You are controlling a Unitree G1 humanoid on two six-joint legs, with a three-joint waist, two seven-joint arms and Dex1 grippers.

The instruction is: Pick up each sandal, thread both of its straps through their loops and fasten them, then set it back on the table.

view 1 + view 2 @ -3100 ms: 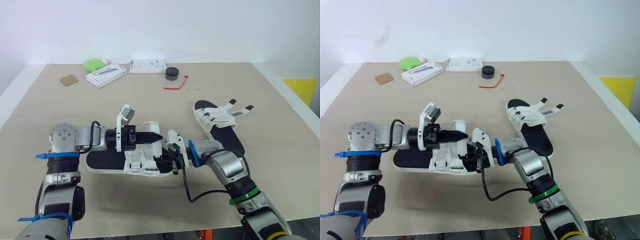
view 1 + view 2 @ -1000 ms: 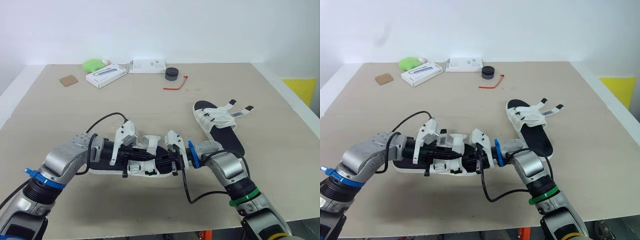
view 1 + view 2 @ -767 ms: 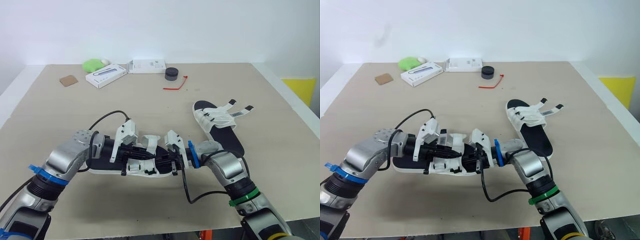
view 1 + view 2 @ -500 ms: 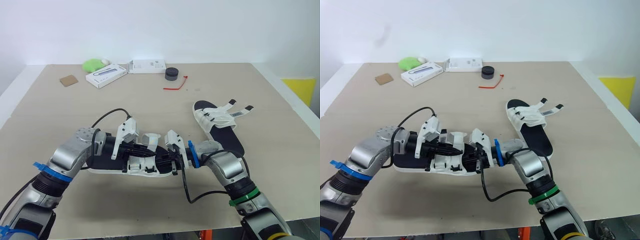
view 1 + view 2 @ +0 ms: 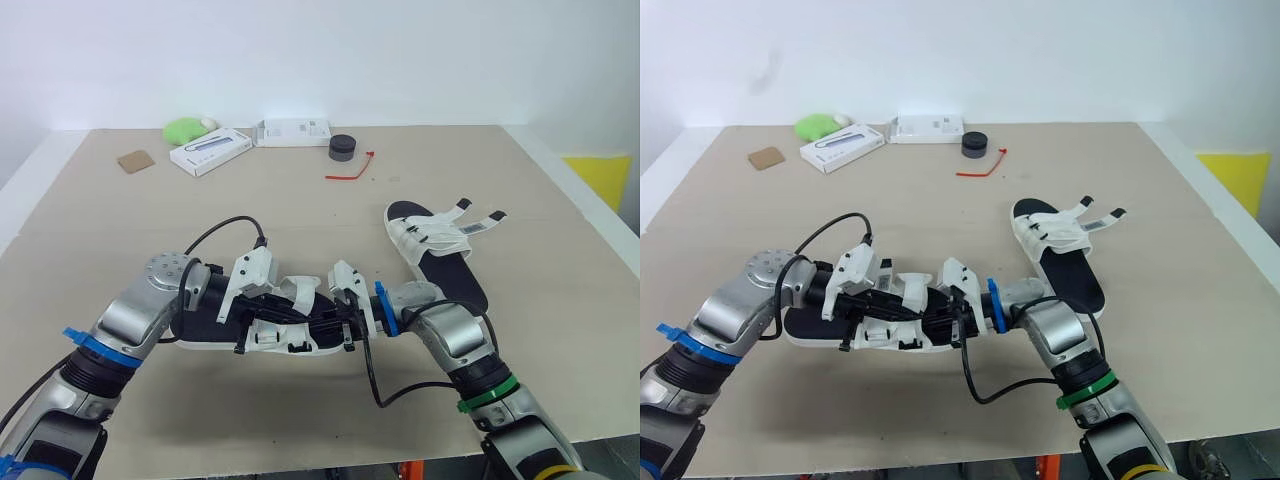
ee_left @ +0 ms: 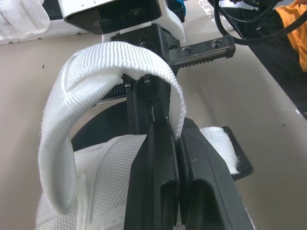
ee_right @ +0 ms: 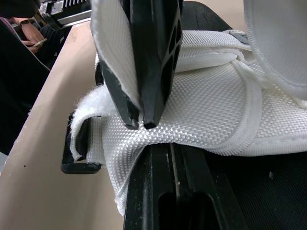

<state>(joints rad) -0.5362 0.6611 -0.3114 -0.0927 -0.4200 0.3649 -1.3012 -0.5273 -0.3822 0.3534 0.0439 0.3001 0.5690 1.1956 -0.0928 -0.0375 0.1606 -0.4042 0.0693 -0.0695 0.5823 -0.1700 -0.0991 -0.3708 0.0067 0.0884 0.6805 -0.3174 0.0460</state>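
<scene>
The near sandal [image 5: 200,326], black sole with white woven straps, lies on the table [image 5: 300,220] in front of me. My left gripper [image 5: 292,316] reaches in from the left, shut on one strap [image 6: 115,60] that arches up in a loop over its fingers. Coming from the right, my right gripper [image 5: 322,322] is shut on the white strap flap [image 7: 216,105] beside the black buckle loop [image 7: 79,154]. The two grippers meet almost tip to tip over the sandal. The second sandal [image 5: 440,255] lies further right, its two strap ends [image 5: 480,214] loose and splayed.
Along the far edge sit a green object [image 5: 185,128], two white boxes [image 5: 210,150] [image 5: 295,130], a black round tin [image 5: 343,147], a red tie [image 5: 352,167] and a cardboard piece [image 5: 137,160]. The table's right edge runs well clear of the second sandal.
My left gripper has come down from above the sandal onto its strap and closed in on the right gripper. The right gripper has stayed put.
</scene>
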